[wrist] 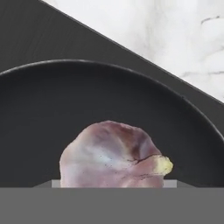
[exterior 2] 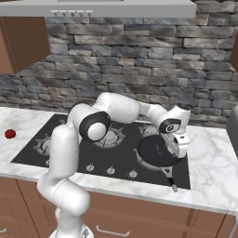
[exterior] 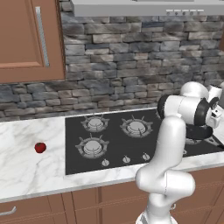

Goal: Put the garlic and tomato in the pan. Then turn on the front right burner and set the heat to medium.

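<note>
you see the gripper [exterior 2: 180, 148] over the pan [exterior 2: 155, 153], the garlic [wrist: 114, 155] close under it; grip state cannot be told. the tomato [exterior: 40, 148] lies on the counter [exterior: 26, 166].

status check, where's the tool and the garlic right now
Tool over the pan, shut on the garlic. Tomato waits on the counter left of the stove. Nothing in the way.

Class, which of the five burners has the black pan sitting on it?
The front right burner: the pan covers it, its handle pointing toward the counter edge. The other four burners stand bare, like the front left burner.
</note>
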Available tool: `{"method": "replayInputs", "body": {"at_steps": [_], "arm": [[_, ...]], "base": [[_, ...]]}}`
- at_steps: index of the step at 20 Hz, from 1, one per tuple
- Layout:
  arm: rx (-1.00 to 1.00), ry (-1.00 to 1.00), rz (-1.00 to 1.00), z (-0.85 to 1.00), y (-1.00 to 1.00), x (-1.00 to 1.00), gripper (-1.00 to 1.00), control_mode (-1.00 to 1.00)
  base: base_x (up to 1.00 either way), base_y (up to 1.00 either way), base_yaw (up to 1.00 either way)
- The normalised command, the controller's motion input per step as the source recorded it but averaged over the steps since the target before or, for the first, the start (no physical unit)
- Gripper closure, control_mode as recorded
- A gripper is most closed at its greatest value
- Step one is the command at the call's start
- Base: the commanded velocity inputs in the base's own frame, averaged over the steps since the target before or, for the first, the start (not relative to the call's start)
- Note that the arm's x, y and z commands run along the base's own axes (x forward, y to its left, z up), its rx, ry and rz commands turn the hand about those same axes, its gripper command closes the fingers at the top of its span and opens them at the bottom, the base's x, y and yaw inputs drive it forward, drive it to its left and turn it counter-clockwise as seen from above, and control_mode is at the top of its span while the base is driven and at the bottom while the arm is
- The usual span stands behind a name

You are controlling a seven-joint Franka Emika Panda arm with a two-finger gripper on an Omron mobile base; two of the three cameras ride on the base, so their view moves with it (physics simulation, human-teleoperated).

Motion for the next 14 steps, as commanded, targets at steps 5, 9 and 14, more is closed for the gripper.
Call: {"method": "replayInputs", "body": {"at_steps": [5, 9, 14], "arm": [[0.00, 0.00, 0.00, -0.16, 0.08, 0.00, -1.00, -1.00], [0.00, 0.00, 0.00, 0.00, 0.00, 0.00, -1.00, -1.00], [0.00, 0.00, 0.00, 0.00, 0.00, 0.00, -1.00, -1.00]], "base": [[0.00, 0.00, 0.00], [0.00, 0.00, 0.00], [0.00, 0.00, 0.00]]}}
